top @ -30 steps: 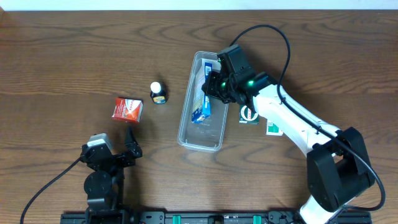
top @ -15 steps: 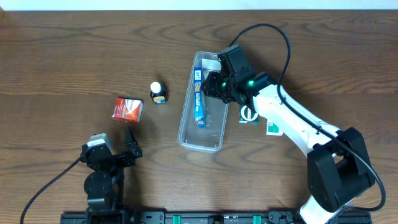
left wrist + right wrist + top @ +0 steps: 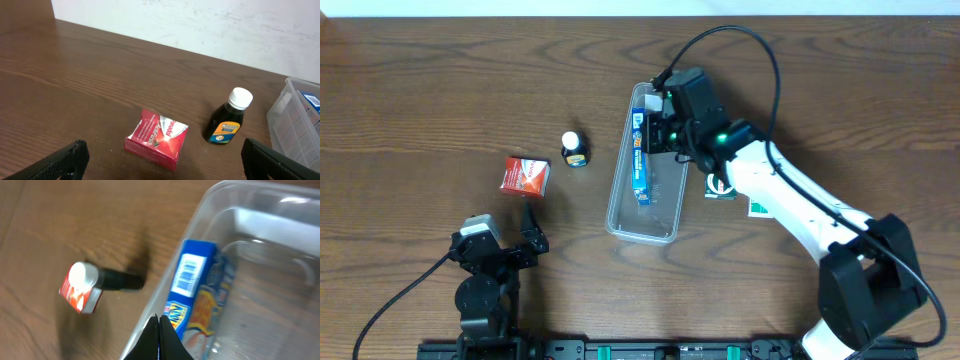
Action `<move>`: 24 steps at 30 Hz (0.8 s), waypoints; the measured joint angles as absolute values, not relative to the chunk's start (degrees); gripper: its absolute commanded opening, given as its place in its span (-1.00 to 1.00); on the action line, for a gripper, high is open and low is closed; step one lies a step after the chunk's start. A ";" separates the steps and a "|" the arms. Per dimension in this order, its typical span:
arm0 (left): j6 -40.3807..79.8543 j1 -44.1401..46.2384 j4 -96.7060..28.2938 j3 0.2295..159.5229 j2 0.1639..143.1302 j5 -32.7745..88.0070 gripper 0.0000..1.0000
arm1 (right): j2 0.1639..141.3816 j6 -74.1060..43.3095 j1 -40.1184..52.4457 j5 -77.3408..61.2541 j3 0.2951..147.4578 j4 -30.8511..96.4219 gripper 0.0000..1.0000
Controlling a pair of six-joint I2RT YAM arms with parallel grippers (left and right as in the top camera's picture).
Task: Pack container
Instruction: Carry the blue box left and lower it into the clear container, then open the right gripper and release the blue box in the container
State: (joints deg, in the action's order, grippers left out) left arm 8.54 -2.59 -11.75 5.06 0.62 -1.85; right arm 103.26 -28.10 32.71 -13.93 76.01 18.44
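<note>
At the far end of the container (image 3: 665, 215), over its right rim: right gripper (image 3: 159, 326). My wrist view shows its two dark fingers pressed together into a single wedge with nothing between them.

Contents of the container: one blue box (image 3: 640, 160), long and narrow. It stands on edge against the left wall, with its barcode end toward the far end. The rest of the clear floor is bare. The tub lies lengthwise, far to near, just right of the table's middle.

At the near left of the table: left gripper (image 3: 532, 228), fingers spread wide, holding nothing. It is well apart from the container.

Left of the container, loose on the table:
- dark bottle (image 3: 227, 122) with a white cap and an orange label, upright, near the tub's left wall but not touching it;
- red box (image 3: 157, 140), near the bottle on its left, flat on the wood.

Right of the container: two green-and-white packs (image 3: 722, 187), both partly covered by the right arm. I cannot read their print or see their full outlines.

Surface: brown wood-grain table (image 3: 440, 90). A white wall (image 3: 200, 25) rises at its far edge, scuffed in places.

The right wrist picture is blurred, so the bottle and red box run together there. Black cable (image 3: 770, 70) loops from the right wrist across the table's far side.
</note>
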 measured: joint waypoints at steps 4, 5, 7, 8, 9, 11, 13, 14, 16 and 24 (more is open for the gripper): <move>8.54 -2.59 -11.75 5.06 0.62 -1.85 0.96 | 105.27 -25.28 33.78 -15.05 76.01 18.44 -0.97; 8.54 -2.59 -11.73 5.06 0.62 -1.85 0.96 | 105.54 -24.88 34.00 -14.94 76.01 18.57 -0.97; 8.54 -2.59 -11.73 5.06 0.62 -1.85 0.96 | 105.60 -24.29 34.13 -14.48 75.99 19.35 -0.97; 8.54 -2.59 -11.75 5.06 0.62 -1.85 0.96 | 105.60 -24.03 34.15 -14.13 76.01 19.81 -0.97; 8.54 -2.59 -11.75 5.06 0.62 -1.85 0.96 | 105.60 -23.79 34.15 -13.61 76.01 20.34 -0.97; 8.54 -2.59 -11.73 5.06 0.62 -1.85 0.96 | 105.60 -23.24 34.15 -12.29 76.01 22.13 -0.98; 8.54 -2.59 -11.75 5.06 0.62 -1.83 0.96 | 105.56 -22.72 34.15 -10.11 76.03 23.90 -0.98; 8.54 -2.59 -11.75 5.06 0.62 -1.83 0.96 | 105.56 -22.59 34.13 -9.15 76.07 24.73 -0.97; 8.54 -2.59 -11.75 5.06 0.62 -1.85 0.96 | 105.21 -22.24 34.04 -7.42 76.40 26.33 -0.98; 8.54 -2.59 -11.75 5.06 0.62 -1.85 0.96 | 104.62 -20.01 32.45 -5.48 76.29 29.12 -0.97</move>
State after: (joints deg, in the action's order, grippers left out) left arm 8.54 -2.59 -11.75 5.06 0.62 -1.85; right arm 104.62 -20.01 32.45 -5.48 76.29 29.12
